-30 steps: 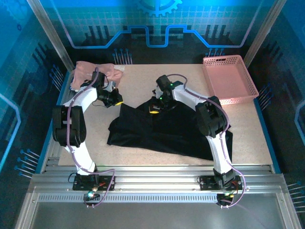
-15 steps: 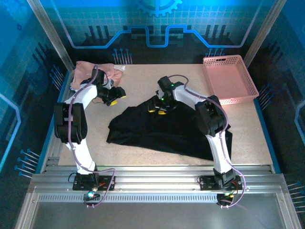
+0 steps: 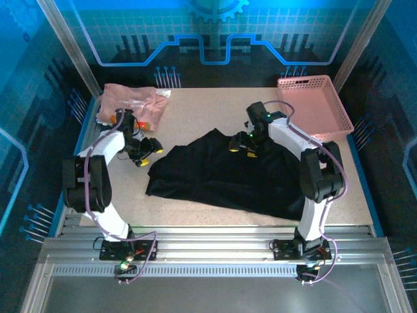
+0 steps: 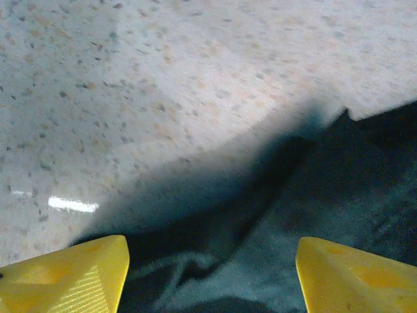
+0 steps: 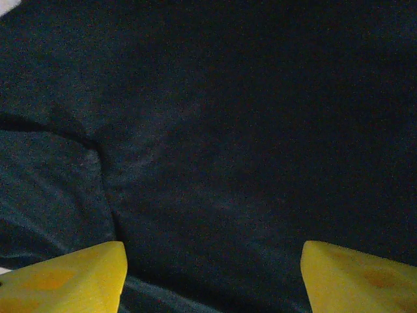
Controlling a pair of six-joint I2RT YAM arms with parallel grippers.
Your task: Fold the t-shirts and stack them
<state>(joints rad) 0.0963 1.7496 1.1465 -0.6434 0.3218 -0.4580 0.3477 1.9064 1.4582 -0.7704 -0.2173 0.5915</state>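
Two shirts on the speckled table. The black t-shirt lay mid-table, spread loosely and rumpled. Its edges were uneven, with one peak pointing to the far side. It was matte soft cloth with shallow folds. The pink t-shirt sat bunched at the far-left corner, red/orange print partly showing. A rigid pink mesh basket sat far right, apart from both.

Left arm was bent low, with the left gripper near the black shirt's left edge, yellow fingers spread, holding nothing. Right arm reached inward, right gripper over the shirt's far edge, fingers also apart, nothing between them.
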